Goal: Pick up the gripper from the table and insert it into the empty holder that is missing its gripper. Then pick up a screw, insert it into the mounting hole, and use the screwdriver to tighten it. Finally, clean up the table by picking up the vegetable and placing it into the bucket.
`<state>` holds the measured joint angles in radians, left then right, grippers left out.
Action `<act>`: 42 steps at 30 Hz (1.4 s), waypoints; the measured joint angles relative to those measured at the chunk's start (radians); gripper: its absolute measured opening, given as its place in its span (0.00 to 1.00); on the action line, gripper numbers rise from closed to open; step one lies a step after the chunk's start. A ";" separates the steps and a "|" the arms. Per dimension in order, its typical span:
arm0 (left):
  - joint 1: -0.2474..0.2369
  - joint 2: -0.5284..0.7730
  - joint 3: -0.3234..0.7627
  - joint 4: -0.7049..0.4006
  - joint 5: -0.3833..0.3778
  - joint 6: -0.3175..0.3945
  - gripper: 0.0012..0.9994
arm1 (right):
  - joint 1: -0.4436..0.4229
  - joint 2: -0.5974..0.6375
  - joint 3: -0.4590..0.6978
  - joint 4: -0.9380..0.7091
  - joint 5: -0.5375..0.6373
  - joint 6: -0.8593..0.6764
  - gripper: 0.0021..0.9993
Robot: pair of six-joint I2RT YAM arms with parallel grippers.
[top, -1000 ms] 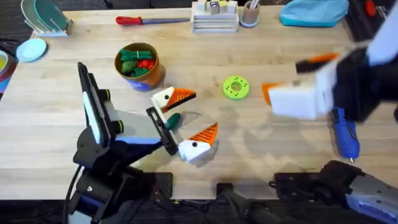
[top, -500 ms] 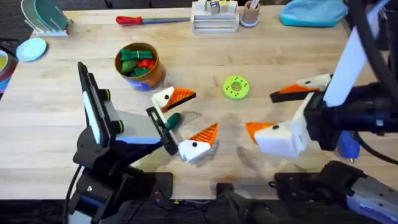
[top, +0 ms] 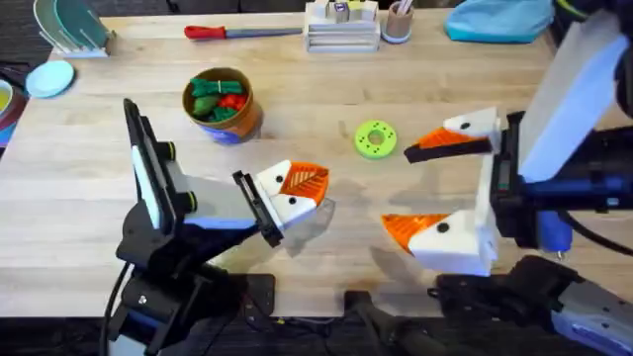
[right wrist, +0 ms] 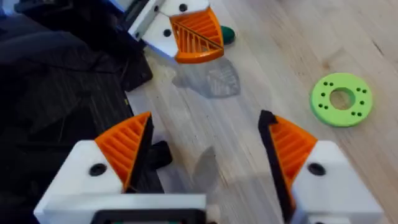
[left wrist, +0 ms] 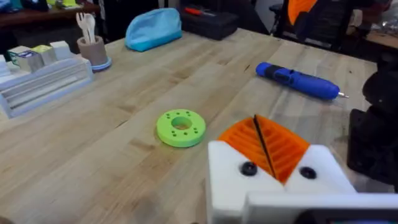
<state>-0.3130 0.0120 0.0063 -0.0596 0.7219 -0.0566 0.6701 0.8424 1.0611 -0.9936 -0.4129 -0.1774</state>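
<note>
Centrally, left hand [top: 295, 190] together, right hand [top: 435, 188] apart, bare table [top: 89, 188] between, vegetable [right wrist: 227, 34] beside the left

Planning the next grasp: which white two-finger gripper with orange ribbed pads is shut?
The left gripper: its orange pads meet. The right gripper has its pads spread wide apart.
</note>
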 joint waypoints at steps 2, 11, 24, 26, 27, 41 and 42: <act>0.000 0.000 0.000 0.000 0.000 0.000 0.00 | 0.000 0.010 0.000 0.004 -0.001 -0.007 0.99; 0.000 0.000 0.000 0.000 0.000 0.000 0.00 | -0.120 0.106 0.000 0.011 -0.003 -0.007 0.99; 0.000 0.000 0.000 0.000 0.000 0.000 0.00 | -0.625 0.274 0.000 -0.088 0.421 0.130 0.99; 0.000 0.000 0.000 0.000 0.000 0.000 0.00 | -0.686 0.275 0.000 -0.097 0.463 0.130 0.99; 0.000 0.000 0.000 0.000 0.000 0.000 0.00 | -0.716 0.275 0.000 -0.098 0.477 0.130 0.99; 0.000 0.000 0.000 0.000 0.000 0.000 0.00 | -1.075 0.275 -0.197 -0.038 0.536 -0.088 0.99; 0.000 0.000 0.000 0.000 0.000 0.000 0.00 | -1.091 0.275 -0.209 -0.016 0.537 -0.099 0.99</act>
<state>-0.3130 0.0120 0.0063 -0.0593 0.7219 -0.0566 -0.4211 1.1175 0.8524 -1.0092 0.1238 -0.2767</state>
